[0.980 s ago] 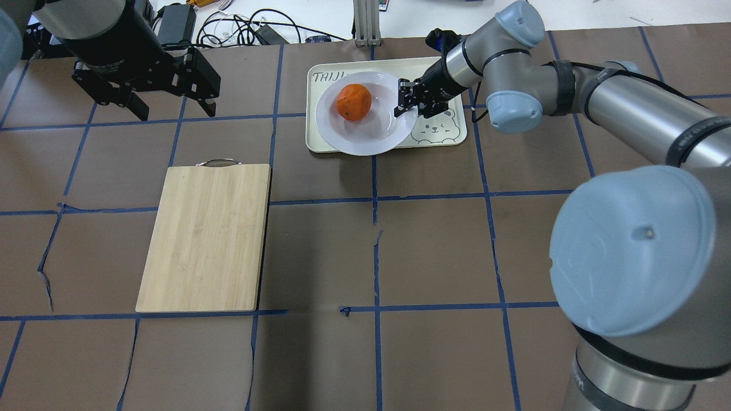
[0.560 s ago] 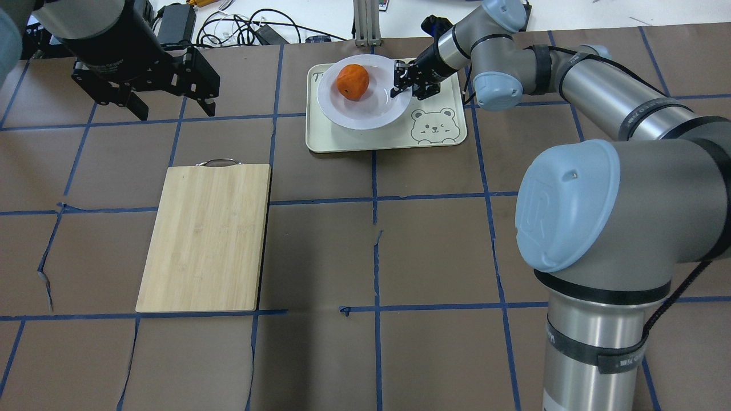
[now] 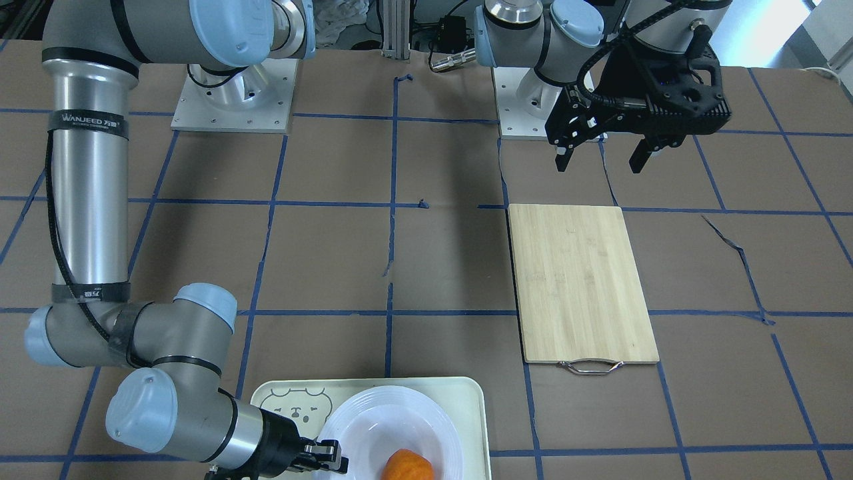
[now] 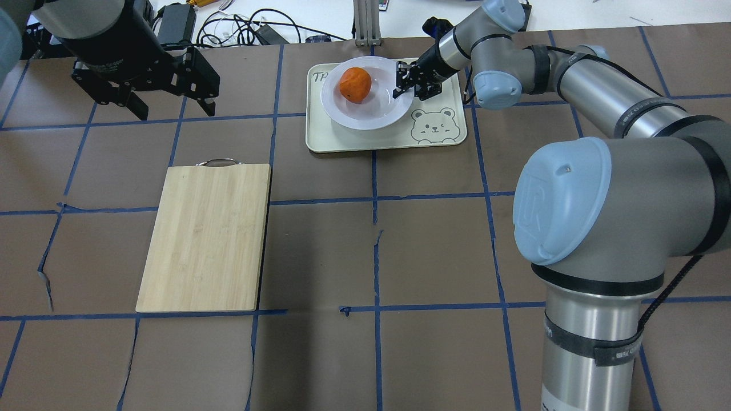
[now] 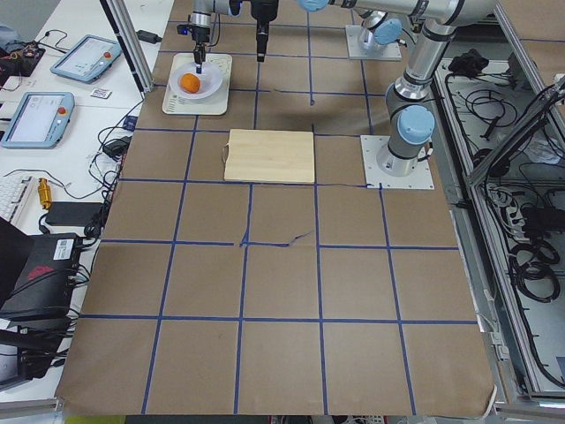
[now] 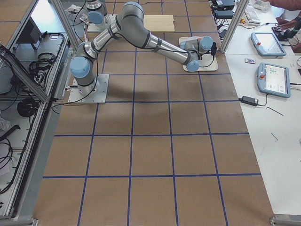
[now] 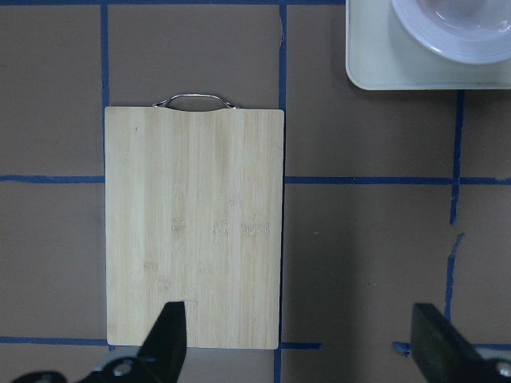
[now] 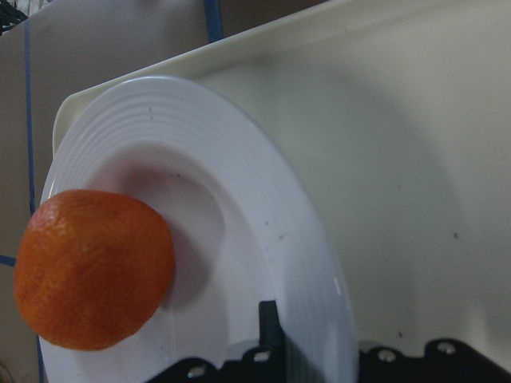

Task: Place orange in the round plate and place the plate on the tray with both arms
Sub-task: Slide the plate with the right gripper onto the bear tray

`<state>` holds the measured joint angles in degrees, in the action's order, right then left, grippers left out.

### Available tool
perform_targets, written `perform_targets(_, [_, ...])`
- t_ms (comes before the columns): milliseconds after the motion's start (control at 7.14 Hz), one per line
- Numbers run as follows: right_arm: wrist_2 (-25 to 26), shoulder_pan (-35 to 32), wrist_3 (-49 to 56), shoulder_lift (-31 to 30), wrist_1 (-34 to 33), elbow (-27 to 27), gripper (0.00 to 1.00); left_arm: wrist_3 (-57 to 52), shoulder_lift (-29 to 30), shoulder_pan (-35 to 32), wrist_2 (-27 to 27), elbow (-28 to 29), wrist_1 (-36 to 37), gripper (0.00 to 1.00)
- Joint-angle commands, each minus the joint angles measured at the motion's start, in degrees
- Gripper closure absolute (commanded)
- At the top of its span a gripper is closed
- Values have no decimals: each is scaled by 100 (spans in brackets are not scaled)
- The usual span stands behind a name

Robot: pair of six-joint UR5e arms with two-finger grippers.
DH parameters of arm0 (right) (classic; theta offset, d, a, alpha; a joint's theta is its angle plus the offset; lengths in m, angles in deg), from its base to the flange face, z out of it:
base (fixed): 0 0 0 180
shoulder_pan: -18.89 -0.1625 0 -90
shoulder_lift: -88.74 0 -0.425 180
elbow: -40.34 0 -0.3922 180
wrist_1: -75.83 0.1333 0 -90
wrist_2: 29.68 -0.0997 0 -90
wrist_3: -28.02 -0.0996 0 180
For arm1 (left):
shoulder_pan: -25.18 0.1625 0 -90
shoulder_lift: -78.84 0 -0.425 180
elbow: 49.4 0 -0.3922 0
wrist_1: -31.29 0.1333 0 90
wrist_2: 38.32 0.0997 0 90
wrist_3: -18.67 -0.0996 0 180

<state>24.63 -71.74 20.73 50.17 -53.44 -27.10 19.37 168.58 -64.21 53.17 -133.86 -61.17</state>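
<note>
The tray [image 4: 342, 140] is lying with its long axis left to right, bear face toward the robot's right. The round plate [image 4: 365, 121] is sitting on its left half, holding the orange [image 4: 354, 85]. The right gripper [image 4: 404, 85] is pinching the plate's rim; letting go looks next. The left gripper [image 4: 174, 109] is hanging wide open, empty.

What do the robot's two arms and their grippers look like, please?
The left arm and right arm are silver-grey tubes with rounded light blue joint caps. The right arm wears a black band printed WANJEED, and a thin black cable runs along it. The left gripper and right gripper are black and angular, with two fingers each.
</note>
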Motion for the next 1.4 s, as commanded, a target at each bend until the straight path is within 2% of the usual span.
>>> perform_targets(0, [27,45,-62,16,8,-24,100,0,0,0,0,0,0,0])
perform_targets(140, [105,54,-123,-1,-1,-41,1,0,0,0,0,0,0,0])
perform_targets(280, [419,141,-150,-62,8,-15,0,9,0,9,0,9,0,0])
perform_targets(420, [440,220,-150,-167,25,-15,0,9,0,9,0,9,-9,0])
perform_targets(560, [571,247,-263,-395,330,2,0,9,0,9,-9,9,-9,0])
perform_targets(840, [1796,247,-361,-1525,2125,-32,0,18,0,9,-9,9,-9,0])
perform_targets(980, [2220,230,-292,-2009,3031,-59,0,9,0,9,0,9,-9,0])
perform_targets(1260, [2950,212,-282,-2661,4213,-59,0,18,0,9,0,9,-9,0])
